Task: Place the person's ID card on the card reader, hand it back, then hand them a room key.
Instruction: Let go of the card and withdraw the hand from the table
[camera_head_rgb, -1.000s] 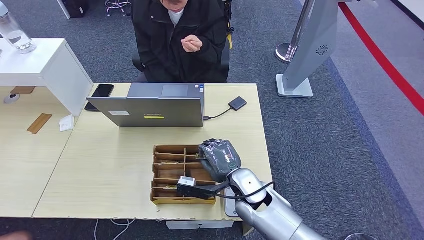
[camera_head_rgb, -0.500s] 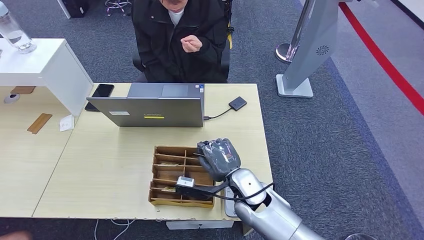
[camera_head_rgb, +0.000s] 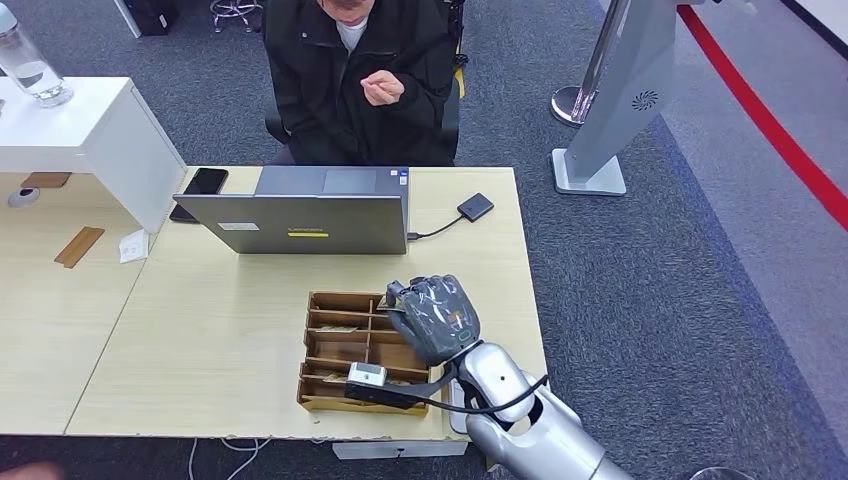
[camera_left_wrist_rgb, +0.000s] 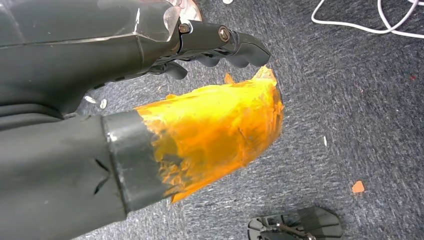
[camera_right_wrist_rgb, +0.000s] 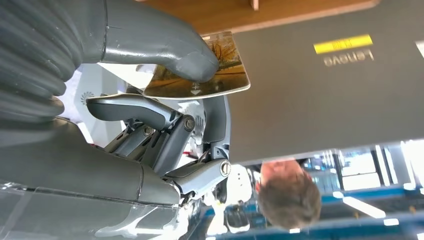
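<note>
Right hand (camera_head_rgb: 432, 316) is over the far right corner of the wooden tray (camera_head_rgb: 330, 345) on the worktop (camera_head_rgb: 200, 330), and the wrist view shows a room key card (camera_right_wrist_rgb: 200, 70) pinched between thumb and fingers (camera_right_wrist_rgb: 135, 107). The open laptop (camera_head_rgb: 300, 222) stands beyond the tray, its lid facing us, the card reader (camera_head_rgb: 475, 207) off to its right. The person (camera_head_rgb: 355, 80) sits behind with one hand raised. Left hand (camera_left_wrist_rgb: 150, 55) hangs over grey carpet, fingers curled in on nothing.

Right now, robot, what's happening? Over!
Right hand pinches a room key card above the wooden tray. Left hand hangs over carpet, holds nothing. Laptop stands between hand and person.
</note>
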